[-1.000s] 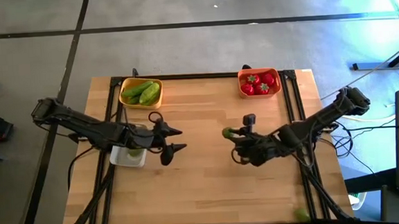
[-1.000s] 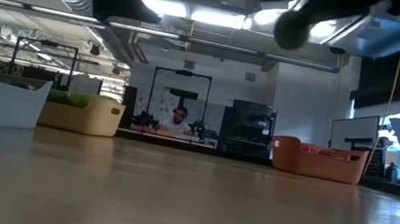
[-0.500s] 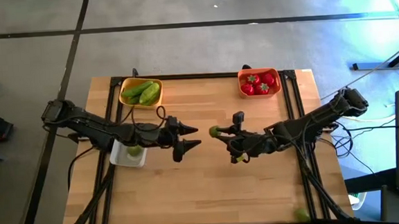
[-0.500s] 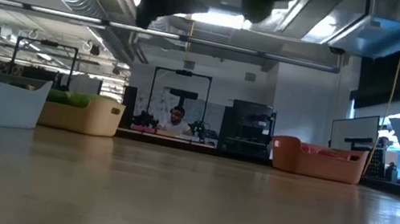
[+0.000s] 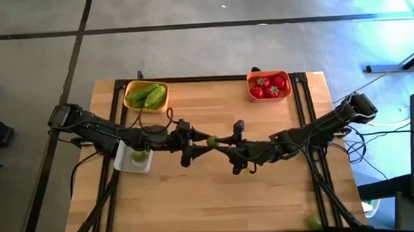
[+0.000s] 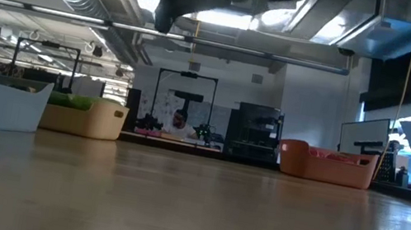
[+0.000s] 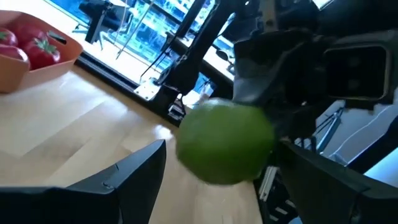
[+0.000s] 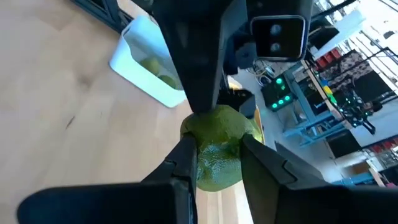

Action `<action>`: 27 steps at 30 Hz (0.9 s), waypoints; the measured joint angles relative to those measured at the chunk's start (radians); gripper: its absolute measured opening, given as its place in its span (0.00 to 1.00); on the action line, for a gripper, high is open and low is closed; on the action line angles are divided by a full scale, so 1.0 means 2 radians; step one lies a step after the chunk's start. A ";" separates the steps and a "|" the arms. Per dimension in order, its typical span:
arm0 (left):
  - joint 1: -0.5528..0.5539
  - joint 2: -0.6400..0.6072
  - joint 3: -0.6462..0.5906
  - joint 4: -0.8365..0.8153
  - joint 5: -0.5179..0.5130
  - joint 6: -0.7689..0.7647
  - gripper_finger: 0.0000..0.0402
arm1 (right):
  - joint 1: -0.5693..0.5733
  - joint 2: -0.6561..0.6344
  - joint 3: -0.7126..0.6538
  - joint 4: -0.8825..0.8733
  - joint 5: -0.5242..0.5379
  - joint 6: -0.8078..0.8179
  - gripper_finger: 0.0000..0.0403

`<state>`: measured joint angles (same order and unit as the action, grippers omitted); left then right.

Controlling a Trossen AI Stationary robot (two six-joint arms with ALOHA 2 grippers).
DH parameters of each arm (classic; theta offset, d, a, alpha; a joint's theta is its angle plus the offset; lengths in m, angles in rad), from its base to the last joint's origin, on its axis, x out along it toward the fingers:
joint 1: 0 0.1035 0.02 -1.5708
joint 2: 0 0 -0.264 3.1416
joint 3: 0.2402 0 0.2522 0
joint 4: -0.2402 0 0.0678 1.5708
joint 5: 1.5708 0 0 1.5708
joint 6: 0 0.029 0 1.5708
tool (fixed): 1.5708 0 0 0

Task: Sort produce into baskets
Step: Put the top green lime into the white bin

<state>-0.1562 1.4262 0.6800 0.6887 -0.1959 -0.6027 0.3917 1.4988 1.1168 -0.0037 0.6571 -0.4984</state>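
A small round green piece is held above the middle of the table by my right gripper, which is shut on it. My left gripper is open and faces it from the table's left. In the left wrist view the green piece sits between my left fingers, with a gap on each side. The yellow basket holds green cucumber-like pieces. The orange basket holds red pieces. The whitish tray holds a round green piece. My right gripper pinches the round green piece by two opposite sides between its two fingers. The fingers come roughly level from the table's right. The piece is lifted clear of the table. Whether a left finger touches it, I cannot tell.
Another small green piece lies at the table's near right corner. The two produce baskets stand along the far edge, the whitish tray under the left arm. In the low view a person sits far behind the table.
My right gripper has carried the green piece toward the table's left. My left gripper has moved toward the table's right. The two now meet over the table's middle, with the piece between the left fingers.
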 joint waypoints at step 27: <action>-0.007 -0.001 0.000 0.028 -0.003 0.039 0.50 | -0.016 0.014 0.000 0.062 -0.060 -0.018 0.24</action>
<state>-0.1703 1.4246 0.6804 0.7448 -0.2020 -0.5254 0.3603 1.5265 1.1164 0.1205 0.5379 -0.5341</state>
